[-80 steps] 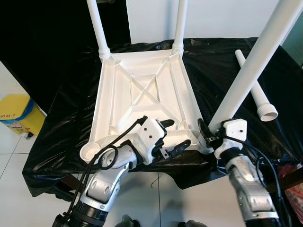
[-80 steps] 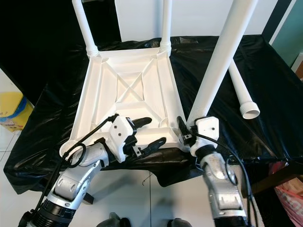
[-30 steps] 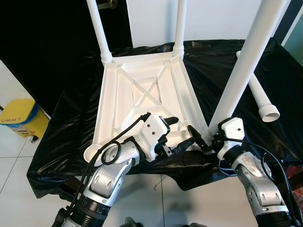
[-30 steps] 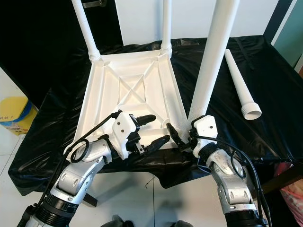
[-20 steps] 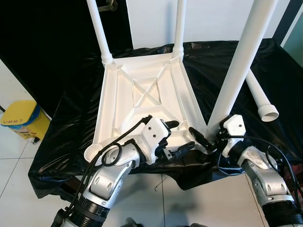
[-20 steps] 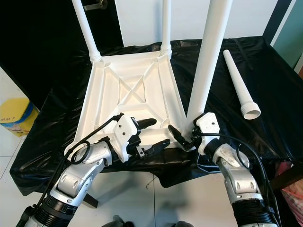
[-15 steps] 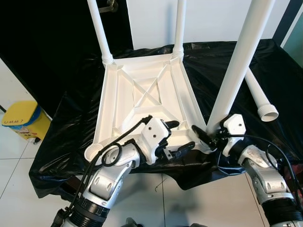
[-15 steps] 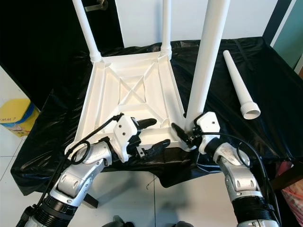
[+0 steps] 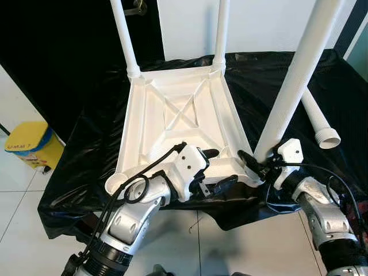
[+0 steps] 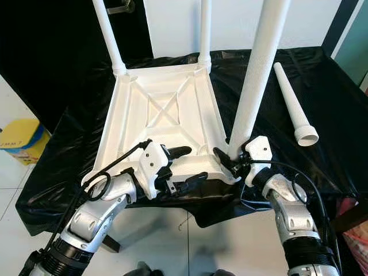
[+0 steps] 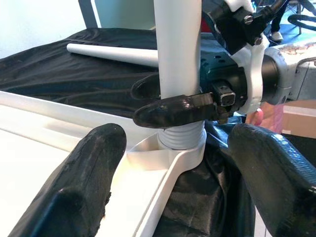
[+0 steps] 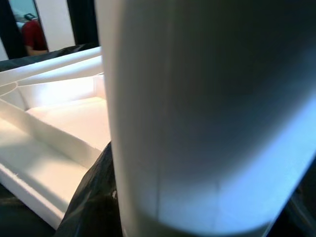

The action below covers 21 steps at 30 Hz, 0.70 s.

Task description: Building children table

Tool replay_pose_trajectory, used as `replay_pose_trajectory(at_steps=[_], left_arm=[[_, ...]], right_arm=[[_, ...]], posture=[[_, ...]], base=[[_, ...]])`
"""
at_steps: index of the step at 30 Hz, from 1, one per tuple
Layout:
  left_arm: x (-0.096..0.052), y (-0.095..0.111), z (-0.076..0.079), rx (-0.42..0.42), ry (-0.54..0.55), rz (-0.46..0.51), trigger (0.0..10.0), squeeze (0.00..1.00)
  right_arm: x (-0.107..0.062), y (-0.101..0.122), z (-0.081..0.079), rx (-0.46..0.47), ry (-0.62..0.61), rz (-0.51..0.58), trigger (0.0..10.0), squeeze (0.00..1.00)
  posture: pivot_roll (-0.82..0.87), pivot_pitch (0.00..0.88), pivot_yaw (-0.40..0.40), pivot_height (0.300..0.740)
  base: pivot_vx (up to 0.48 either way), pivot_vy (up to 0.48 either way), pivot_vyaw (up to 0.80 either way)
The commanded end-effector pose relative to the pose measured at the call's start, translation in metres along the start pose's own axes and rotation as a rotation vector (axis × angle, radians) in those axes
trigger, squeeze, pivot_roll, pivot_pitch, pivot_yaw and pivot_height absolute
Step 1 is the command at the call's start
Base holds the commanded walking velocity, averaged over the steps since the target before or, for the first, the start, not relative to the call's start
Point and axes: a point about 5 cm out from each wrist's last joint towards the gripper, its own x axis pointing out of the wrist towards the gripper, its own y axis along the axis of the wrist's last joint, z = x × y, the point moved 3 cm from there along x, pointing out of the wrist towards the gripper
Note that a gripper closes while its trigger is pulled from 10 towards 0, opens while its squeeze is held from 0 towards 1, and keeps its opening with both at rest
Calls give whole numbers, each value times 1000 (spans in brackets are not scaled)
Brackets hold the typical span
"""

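- White tile floor, dark wall behind; a work surface draped in black plastic sheet (image 9: 86,144). A yellow bin (image 9: 27,144) stands on the floor at the robot's left.
- Inverted white tabletop (image 9: 181,123) lies underside-up on the sheet, ribbed with a cross brace. Two far legs (image 9: 125,35) stand in their far-corner sockets.
- Third leg (image 10: 260,69) stands upright in the near-right corner socket; the left wrist view shows its ribbed base seated in the collar.
- Loose fourth leg (image 10: 294,106) lies on the sheet, right of the tabletop and well apart. Near-left socket (image 9: 115,185) is open.
- Right gripper (image 10: 230,158) pinches the third leg low down, one black finger across the front just above the collar.
- Left gripper (image 9: 217,168) is spread wide over the near edge of the tabletop, one finger over the tabletop, one out past the edge, both above the rim; it hovers open without holding or bracing it.
- Risk, as judged: the leg may not be fully home; released now it could lean or pop out. A sideways push from the right arm could drag the tabletop across the slick plastic, as the left gripper has no hold on it.
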Motion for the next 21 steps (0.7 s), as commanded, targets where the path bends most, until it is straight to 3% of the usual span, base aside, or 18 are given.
replay_pose_trajectory(at_steps=[1, 10, 16, 21], left_arm=[[-2, -1, 6, -13, -39, -4, 10000, 0], [0, -2, 11, -31, -42, -3, 10000, 0], [0, -2, 10, -28, -43, -2, 10000, 0], [0, -1, 8, -24, -30, 4, 10000, 0]], right_arm=[[-6, -18, -1, 40, -35, -71, 10000, 0], [-6, -27, -8, 56, -288, -119, 10000, 0], [-5, -27, -11, 69, -355, -128, 10000, 0], [-5, -26, -22, 111, -556, -131, 10000, 0]], posture=[[-54, 59, 59, 740], [-65, 72, 47, 740], [-69, 69, 41, 740], [-66, 67, 28, 740]], base=[[0, 0, 0], [0, 0, 0], [0, 0, 0], [0, 0, 0]])
